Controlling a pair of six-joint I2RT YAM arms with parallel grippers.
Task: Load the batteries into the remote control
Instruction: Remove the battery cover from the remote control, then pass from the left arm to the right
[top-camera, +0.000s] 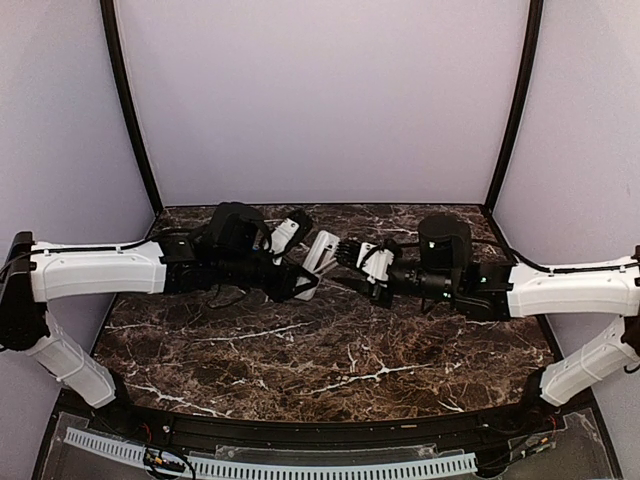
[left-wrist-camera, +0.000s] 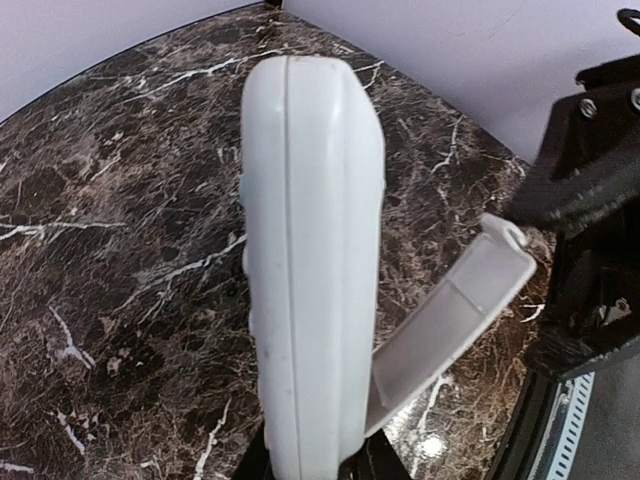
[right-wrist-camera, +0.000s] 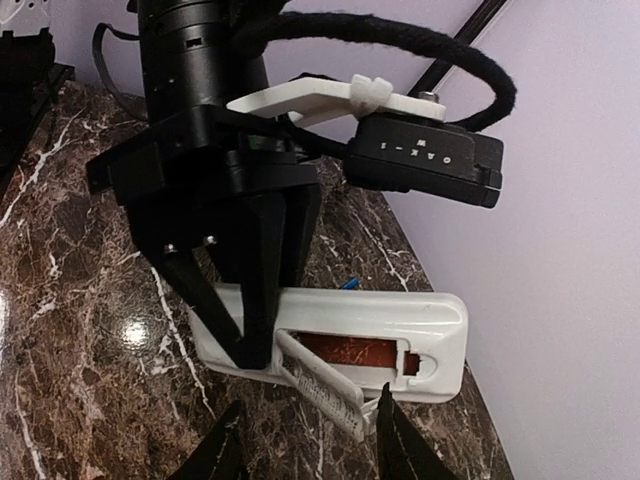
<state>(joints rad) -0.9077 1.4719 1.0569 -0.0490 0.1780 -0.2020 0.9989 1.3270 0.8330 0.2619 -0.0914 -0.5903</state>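
Observation:
The white remote control (right-wrist-camera: 400, 315) is held up above the table by my left gripper (left-wrist-camera: 310, 468), which is shut on one end of it. It shows edge-on in the left wrist view (left-wrist-camera: 310, 250). Its back faces the right wrist camera. The compartment is open with the orange-red battery (right-wrist-camera: 345, 352) lying inside. The cover flap (right-wrist-camera: 320, 385) hangs open on its hinge. My right gripper (right-wrist-camera: 310, 450) is open, with the flap's free end between its fingertips, close to one finger (right-wrist-camera: 395, 440). A small blue tip (right-wrist-camera: 347, 283), perhaps the bluish battery, shows behind the remote.
The dark marble table (top-camera: 330, 350) is enclosed by pale walls at the back and sides. Both arms meet over the far middle of the table (top-camera: 330, 260). The back wall (right-wrist-camera: 560, 300) stands close behind the remote.

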